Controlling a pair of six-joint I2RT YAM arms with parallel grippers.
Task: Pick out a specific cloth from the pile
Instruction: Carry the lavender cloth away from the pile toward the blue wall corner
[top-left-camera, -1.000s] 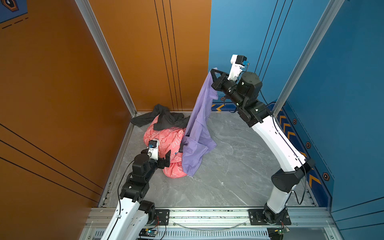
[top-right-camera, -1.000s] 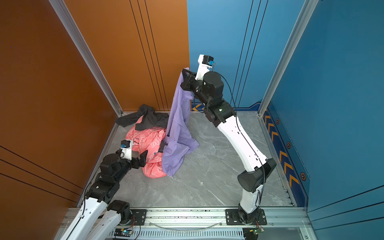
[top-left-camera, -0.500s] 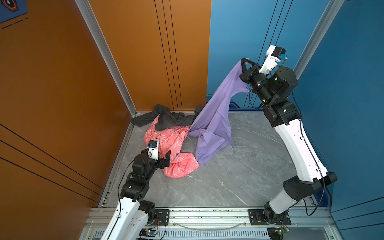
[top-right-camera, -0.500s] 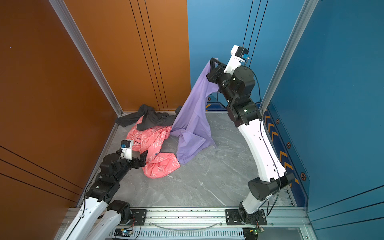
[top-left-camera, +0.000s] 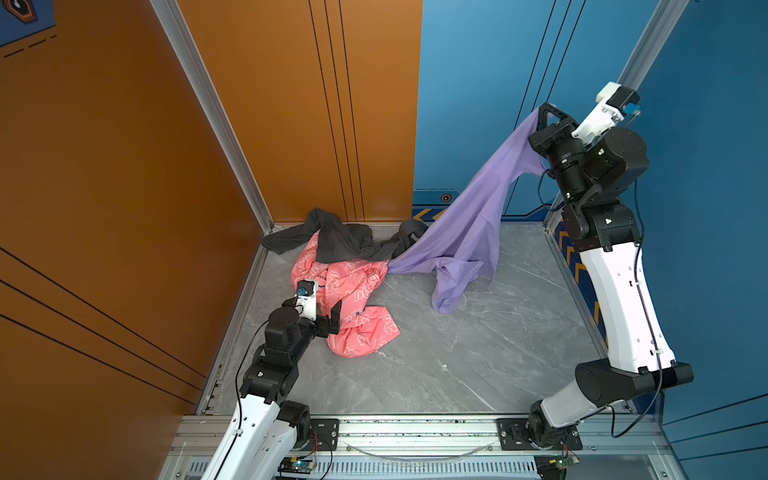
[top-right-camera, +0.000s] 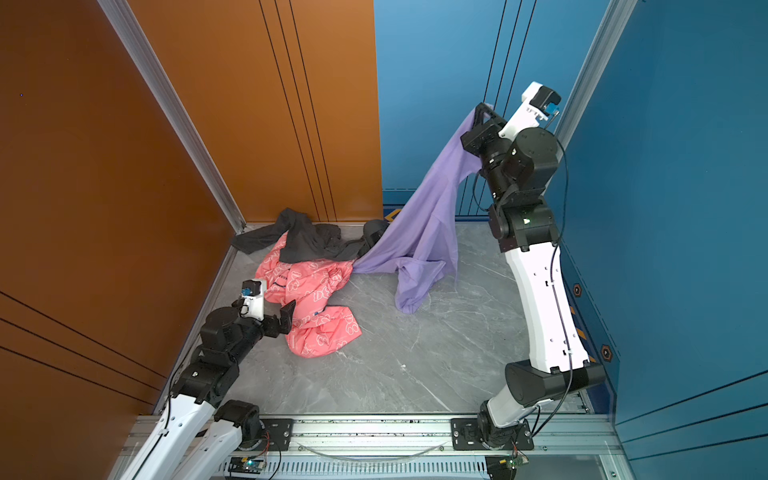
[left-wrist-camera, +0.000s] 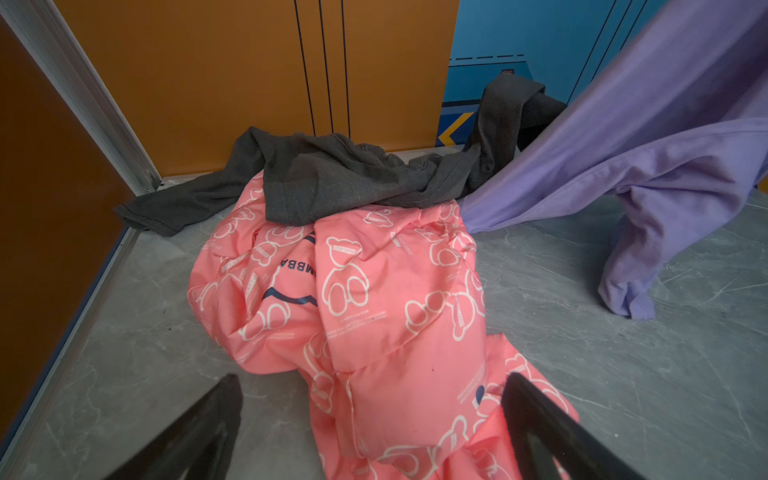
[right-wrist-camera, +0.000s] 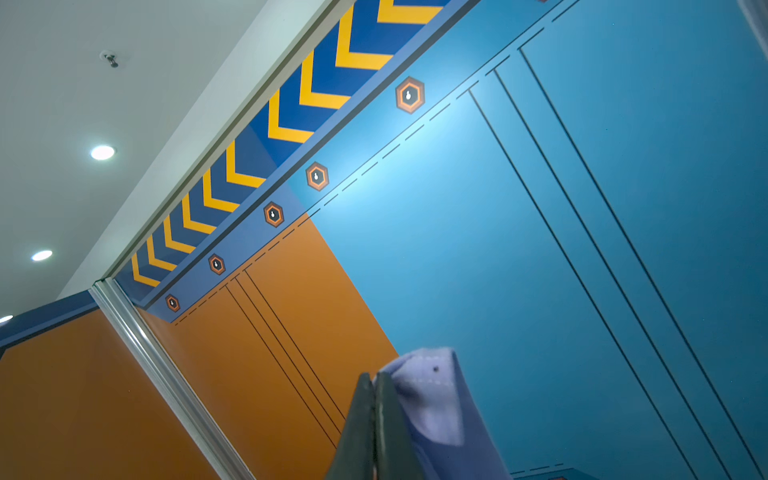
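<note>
Lavender cloth (top-left-camera: 469, 232) farther right than before

Orange wall (top-left-camera: 124, 166); blue wall (top-left-camera: 478, 83); grey marble floor (top-left-camera: 457, 365); recessed ceiling lights (right-wrist-camera: 102, 152)

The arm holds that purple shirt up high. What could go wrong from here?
A lower corner of the purple shirt lies tucked against the grey garment, so pulling further may drag that along. The right gripper pinches only a small edge, which could slip out.

right gripper (top-left-camera: 541, 111) swung rightward, cloth (top-left-camera: 469, 232) stretched away from pile (top-left-camera: 349, 282)
</note>
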